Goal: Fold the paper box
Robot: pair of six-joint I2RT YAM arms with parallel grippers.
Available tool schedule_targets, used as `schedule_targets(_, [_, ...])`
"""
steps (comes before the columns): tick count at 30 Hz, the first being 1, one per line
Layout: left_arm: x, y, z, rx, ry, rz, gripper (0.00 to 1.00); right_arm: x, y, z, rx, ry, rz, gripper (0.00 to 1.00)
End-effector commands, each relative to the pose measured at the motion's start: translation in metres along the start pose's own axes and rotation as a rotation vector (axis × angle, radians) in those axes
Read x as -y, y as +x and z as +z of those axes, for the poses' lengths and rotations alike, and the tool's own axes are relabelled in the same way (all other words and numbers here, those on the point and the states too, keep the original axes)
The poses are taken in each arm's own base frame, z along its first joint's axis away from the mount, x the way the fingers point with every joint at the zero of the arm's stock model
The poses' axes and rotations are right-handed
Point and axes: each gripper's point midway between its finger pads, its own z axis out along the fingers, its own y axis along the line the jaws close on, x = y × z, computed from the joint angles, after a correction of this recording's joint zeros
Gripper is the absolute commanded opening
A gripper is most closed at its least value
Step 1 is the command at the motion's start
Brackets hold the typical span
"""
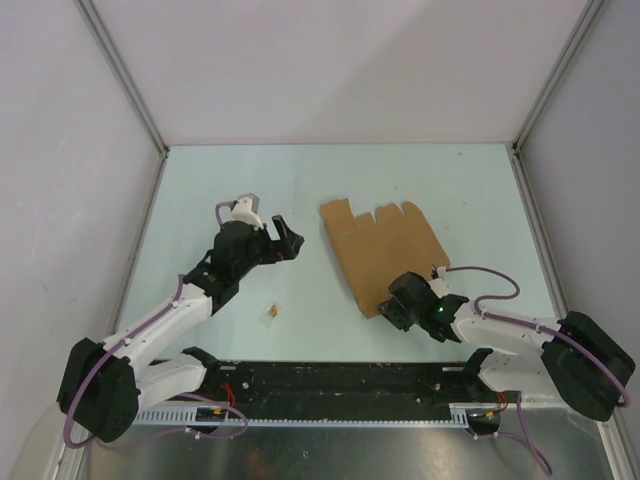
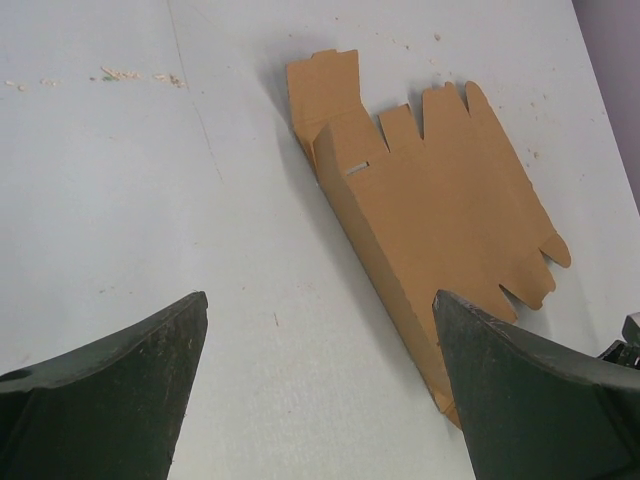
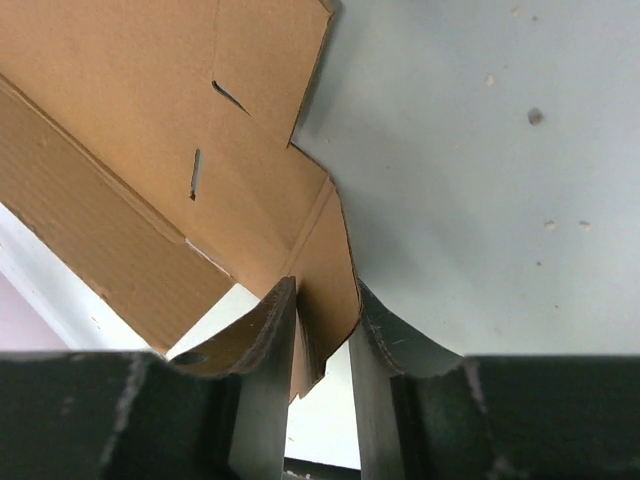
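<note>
Right hand (image 3: 320, 300) straddles a near flap of the paper box (image 3: 150, 130); whether it grips, I cannot tell. Left hand (image 2: 320, 298) gapes open.

Pale blue-green table (image 1: 330, 170) boxed in by plain white walls (image 1: 330, 70) with grey metal corner posts (image 1: 125, 75).

Robot lab cell: white panels (image 1: 340, 70) on metal posts (image 1: 124, 75) across top, pale tabletop (image 1: 470, 190), two arms (image 1: 160, 325) (image 1: 510, 335) on black rail (image 1: 340, 378) at bottom.
</note>
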Motion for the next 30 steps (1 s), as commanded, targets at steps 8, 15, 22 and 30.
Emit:
schedule_targets(8, [-0.009,-0.007,-0.003,0.032,-0.016,-0.039,1.0,0.0,-0.027,-0.003,0.051,-0.028,-0.231,0.16])
schedule_targets(15, [-0.015,0.004,-0.003,0.007,-0.019,-0.041,1.0,-0.008,-0.048,-0.009,0.017,-0.042,-0.571,0.12])
schedule_targets(22, [-0.016,0.022,-0.012,-0.023,0.011,-0.058,1.0,-0.013,-0.051,-0.003,-0.094,0.036,-0.848,0.13])
schedule_targets(30, [-0.01,0.043,-0.028,-0.068,0.078,-0.095,0.93,-0.029,-0.068,-0.002,-0.098,0.05,-0.955,0.15])
